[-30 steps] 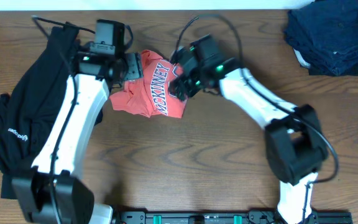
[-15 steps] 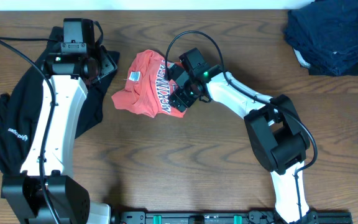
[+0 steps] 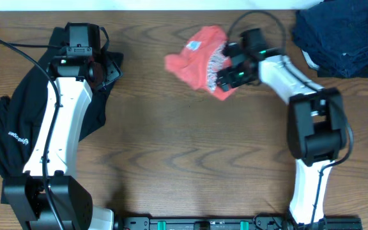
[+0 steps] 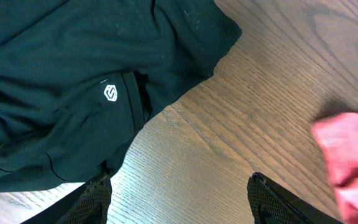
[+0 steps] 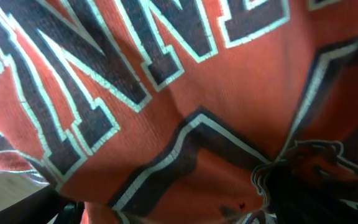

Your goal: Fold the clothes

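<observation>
The red-orange T-shirt [image 3: 200, 59] is bunched up at the far middle of the table, with part of its lettering showing. My right gripper [image 3: 232, 71] is at the bundle's right edge, and shirt cloth [image 5: 185, 93] fills the right wrist view and lies bunched between its jaws; it is shut on the shirt. The black top [image 3: 18, 121] lies spread at the left, under my left arm. My left gripper [image 3: 110, 67] hangs open over bare wood by that top's edge [image 4: 73, 81], its fingers [image 4: 95, 199] wide apart with nothing between them. The shirt [image 4: 353, 155] shows blurred at the right of the left wrist view.
A pile of dark blue garments [image 3: 340, 35] sits in the far right corner, close behind my right arm. The wooden table [image 3: 184, 147] runs from the middle to the near edge.
My right gripper has swung right and toward the far edge, taking the red-orange shirt along. The left gripper left the shirt a second ago, drew back over the black top, and has since held still.
</observation>
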Controlling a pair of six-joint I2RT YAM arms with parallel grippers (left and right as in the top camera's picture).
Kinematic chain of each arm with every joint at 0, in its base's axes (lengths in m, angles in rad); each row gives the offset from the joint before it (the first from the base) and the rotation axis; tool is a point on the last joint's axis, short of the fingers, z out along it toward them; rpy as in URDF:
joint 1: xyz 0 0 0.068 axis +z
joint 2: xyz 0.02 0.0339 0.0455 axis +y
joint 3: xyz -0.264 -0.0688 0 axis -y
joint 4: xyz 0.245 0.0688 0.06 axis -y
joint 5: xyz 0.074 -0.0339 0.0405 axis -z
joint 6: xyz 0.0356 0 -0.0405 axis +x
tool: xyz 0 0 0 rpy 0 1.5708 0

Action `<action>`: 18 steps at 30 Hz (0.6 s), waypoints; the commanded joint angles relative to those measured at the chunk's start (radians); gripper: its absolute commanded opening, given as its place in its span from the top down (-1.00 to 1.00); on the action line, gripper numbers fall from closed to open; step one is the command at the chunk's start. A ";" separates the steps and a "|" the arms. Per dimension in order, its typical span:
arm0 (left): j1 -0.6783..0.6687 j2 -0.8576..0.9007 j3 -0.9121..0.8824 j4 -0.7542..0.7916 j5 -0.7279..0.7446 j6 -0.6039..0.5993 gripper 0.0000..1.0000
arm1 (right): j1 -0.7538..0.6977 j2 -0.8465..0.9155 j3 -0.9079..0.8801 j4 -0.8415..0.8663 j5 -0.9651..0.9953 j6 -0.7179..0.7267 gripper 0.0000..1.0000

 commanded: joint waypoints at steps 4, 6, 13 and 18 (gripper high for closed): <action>0.001 0.012 -0.004 0.006 -0.005 -0.013 -0.44 | -0.039 -0.038 0.064 -0.117 -0.032 -0.042 -0.96; 0.001 0.012 -0.004 0.006 -0.005 -0.013 -0.44 | -0.025 -0.087 0.098 -0.122 -0.032 -0.049 -0.98; 0.001 0.013 -0.004 0.027 -0.005 -0.013 -0.44 | 0.056 -0.133 0.141 0.088 -0.002 0.007 -0.99; 0.002 0.013 -0.004 0.034 -0.005 -0.014 -0.44 | 0.111 -0.079 0.141 0.153 0.001 0.032 -0.98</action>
